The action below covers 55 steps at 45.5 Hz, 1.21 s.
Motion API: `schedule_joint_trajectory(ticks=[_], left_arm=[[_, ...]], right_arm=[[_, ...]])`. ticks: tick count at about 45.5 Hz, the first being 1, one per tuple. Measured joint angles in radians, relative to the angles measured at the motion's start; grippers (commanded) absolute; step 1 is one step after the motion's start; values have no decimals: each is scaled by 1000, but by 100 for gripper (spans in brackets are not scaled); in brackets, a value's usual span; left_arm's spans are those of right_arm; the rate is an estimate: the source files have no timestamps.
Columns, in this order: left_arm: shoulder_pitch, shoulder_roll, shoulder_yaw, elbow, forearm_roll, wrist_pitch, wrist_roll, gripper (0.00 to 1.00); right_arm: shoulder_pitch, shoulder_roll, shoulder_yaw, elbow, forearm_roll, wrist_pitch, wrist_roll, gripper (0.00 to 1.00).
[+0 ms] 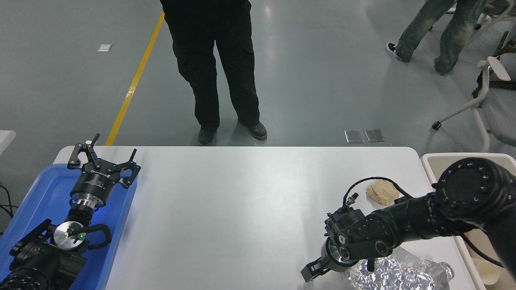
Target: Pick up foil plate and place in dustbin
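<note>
Foil plate [387, 276] lies crumpled at the table's [242, 193] near edge, toward the near-right corner, partly cut off by the frame. Right gripper [315, 274] sits at the plate's left rim, pointing down; only a dark finger end shows, so how far it is open, or whether it grips foil, I cannot tell. Dustbin [429, 161] stands off the right edge, paper cups inside. Tan paper ball [382, 191] lies near the right edge. Left gripper [105, 165] parked above the blue tray [36, 193], fingers spread, empty.

Risk: thin foil may tear or slip from an edge grip, or slide off the near edge.
</note>
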Motion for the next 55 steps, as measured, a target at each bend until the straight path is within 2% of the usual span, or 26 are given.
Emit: schedule_joint_trajectory(ticks=[34, 45, 55], left_arm=[[0, 0, 0, 0, 0, 0, 0, 99], [0, 0, 0, 0, 0, 0, 0, 99], [0, 0, 0, 0, 0, 0, 0, 99]], right_arm=[[31, 0, 6, -2, 15, 4, 0, 100], [132, 0, 21, 34, 93, 38, 0, 100], [244, 0, 54, 72, 182, 148, 0, 100]])
